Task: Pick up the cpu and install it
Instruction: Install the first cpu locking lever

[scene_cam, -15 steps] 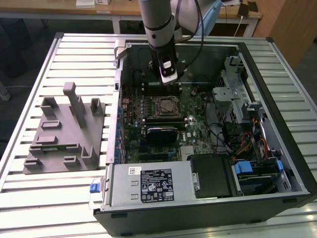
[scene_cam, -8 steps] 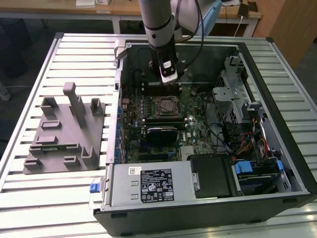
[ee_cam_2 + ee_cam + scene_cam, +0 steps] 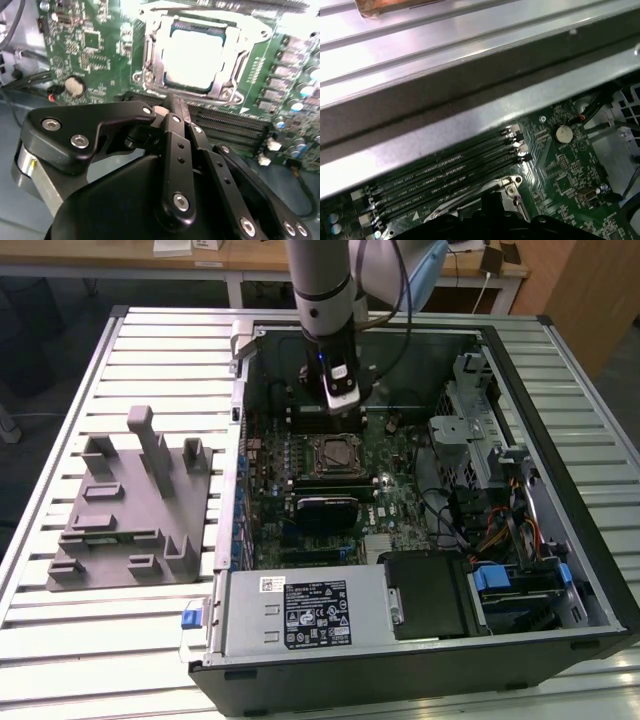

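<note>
The cpu (image 3: 195, 55), a flat square chip with a pale silver top, lies inside the motherboard socket (image 3: 335, 453), with the socket's metal frame (image 3: 150, 60) around it. My gripper (image 3: 342, 403) hangs over the board just behind the socket in the exterior view, a little above it. In the second wrist view its black fingers (image 3: 172, 145) meet at the tips (image 3: 175, 102), shut, with nothing visible between them; the tips sit over the memory slots beside the socket, apart from the cpu. The first wrist view shows the gripper's dark tip (image 3: 492, 200) at the socket's corner.
The open computer case (image 3: 560, 360) lies on a slatted metal table (image 3: 60, 620). A grey plastic fixture block (image 3: 130, 510) stands at the exterior view's left. Memory slots (image 3: 445, 172), a coin battery (image 3: 563, 133), the power supply (image 3: 300, 610) and cables (image 3: 500, 530) surround the socket.
</note>
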